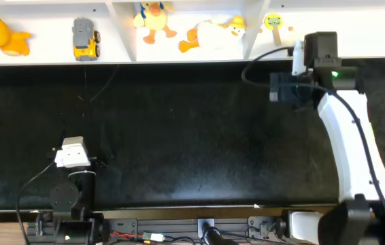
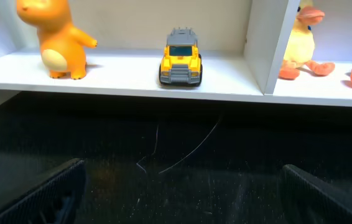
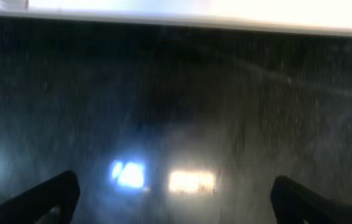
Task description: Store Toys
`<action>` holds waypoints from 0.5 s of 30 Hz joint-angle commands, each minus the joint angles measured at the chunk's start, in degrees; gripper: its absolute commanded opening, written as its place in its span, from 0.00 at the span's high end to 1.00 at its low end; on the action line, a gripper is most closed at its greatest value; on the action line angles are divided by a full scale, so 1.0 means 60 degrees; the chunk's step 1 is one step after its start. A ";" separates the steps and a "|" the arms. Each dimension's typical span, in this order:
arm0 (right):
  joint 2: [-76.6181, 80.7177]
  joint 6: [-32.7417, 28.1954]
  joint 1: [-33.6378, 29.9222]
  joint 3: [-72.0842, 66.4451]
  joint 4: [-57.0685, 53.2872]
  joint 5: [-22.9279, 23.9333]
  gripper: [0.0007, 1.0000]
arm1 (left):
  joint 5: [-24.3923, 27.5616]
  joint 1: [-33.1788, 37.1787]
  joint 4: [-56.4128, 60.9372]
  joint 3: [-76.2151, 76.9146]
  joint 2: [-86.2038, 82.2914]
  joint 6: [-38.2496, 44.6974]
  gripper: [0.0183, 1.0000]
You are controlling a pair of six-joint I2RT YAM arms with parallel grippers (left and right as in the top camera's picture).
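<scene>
We think the job of putting toys away is at its end, or very close. Every toy we can see sits in the long white shelf (image 1: 43, 56) at the far side of the table. The tall white right arm (image 1: 352, 143) reaches up to the shelf's right box. The right gripper (image 3: 175, 180) hangs over the dark table just in front of the shelf edge, with its fingers wide apart and nothing between them. The left arm is tucked back near its base. The left gripper (image 2: 182, 173) faces the shelf from well away, and its fingers are spread too, with nothing in them.

In the middle box a white plush duck (image 1: 209, 34) lies on its side, just beside a yellow plush duck (image 1: 154, 19) with orange feet. In the left box stand a round orange toy animal (image 1: 3, 35) and a small yellow and grey toy truck (image 1: 86, 39), apart from each other. In the right box is a tiny toy with a green face (image 1: 273, 22).

Next, we think the right arm needs to pull straight back toward its base. It should keep low and slow so it does not bump the shelf edge or knock the tiny toy.

The big black table mat (image 1: 179, 129) is flat and a little shiny, with thin pale scratches (image 2: 182, 149). Wires and plugs (image 1: 203, 235) run along the near edge.
</scene>
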 commanded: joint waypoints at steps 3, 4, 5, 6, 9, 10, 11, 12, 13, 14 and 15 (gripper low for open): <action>-0.1220 0.0040 0.0033 -0.0597 -0.0623 0.0597 0.00 | -0.0113 -0.0033 -0.0015 -0.0018 -0.0124 0.0219 0.00; -0.1402 0.0040 0.0033 -0.0747 -0.0710 0.0721 0.00 | -0.0113 -0.0033 -0.0015 -0.0018 -0.0124 0.0219 0.00; -0.1581 0.0040 0.0033 -0.0889 -0.0787 0.0834 0.00 | -0.0113 -0.0033 -0.0015 -0.0018 -0.0124 0.0219 0.00; -0.1734 0.0036 0.0033 -0.0998 -0.0856 0.0863 0.01 | -0.0113 -0.0033 -0.0015 -0.0018 -0.0124 0.0219 0.00; -0.2215 0.0036 0.0033 -0.1275 -0.1020 0.1071 0.00 | -0.0113 -0.0033 -0.0015 -0.0018 -0.0124 0.0219 0.00; -0.2375 0.0036 0.0033 -0.1311 -0.1137 0.1071 0.00 | -0.0113 -0.0033 -0.0015 -0.0018 -0.0124 0.0219 0.00; -0.2488 0.0033 0.0033 -0.1311 -0.1286 0.1078 0.00 | -0.0109 -0.0033 -0.0015 -0.0018 -0.0124 0.0219 0.00; -0.2626 0.0033 0.0033 -0.1311 -0.1461 0.1158 0.01 | -0.0113 -0.0033 -0.0015 -0.0018 -0.0124 0.0219 0.00; -0.2739 0.0033 0.0029 -0.1311 -0.1606 0.1191 0.00 | -0.0113 -0.0033 -0.0015 -0.0018 -0.0124 0.0215 0.00; -0.2834 0.0033 0.0033 -0.1311 -0.1701 0.1184 0.00 | -0.0113 -0.0033 -0.0015 -0.0018 -0.0124 0.0219 0.00; -0.2922 0.0033 0.0033 -0.1311 -0.1810 0.1184 0.00 | -0.0113 -0.0033 -0.0015 -0.0018 -0.0124 0.0219 0.00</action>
